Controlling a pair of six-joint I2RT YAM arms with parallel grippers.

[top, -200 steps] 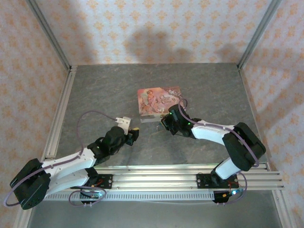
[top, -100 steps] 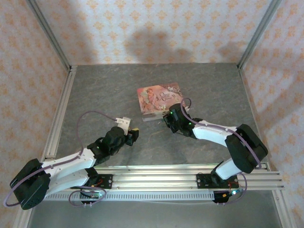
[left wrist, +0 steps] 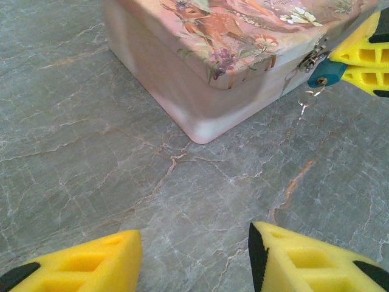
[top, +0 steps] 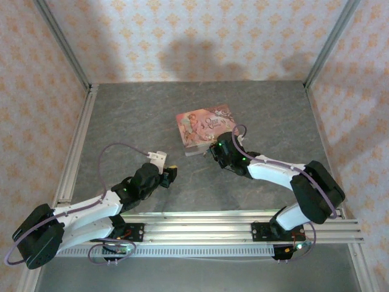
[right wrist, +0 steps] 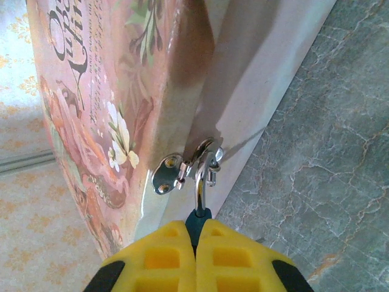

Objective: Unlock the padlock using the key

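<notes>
Right wrist view gave us the padlock [right wrist: 198, 220] best: a sliver of dark blue body pinched between the pads of the right gripper [right wrist: 196, 234]. Its thin silver shackle [right wrist: 199, 176] was threaded through the hasp [right wrist: 167, 173] on the front of the box [right wrist: 91, 121]. From the left wrist we saw its blue end face with the keyhole, turned towards the left gripper [left wrist: 194, 258], which stood wide and empty, low over the table [left wrist: 91, 152]. A silvery glint just below the padlock may have been the key [left wrist: 302, 107]; we could not tell. We judged two risks. A pull could drag the box. So thin a key could also slip from the pads or meet the keyhole askew, twisting the padlock in its pinch.
</notes>
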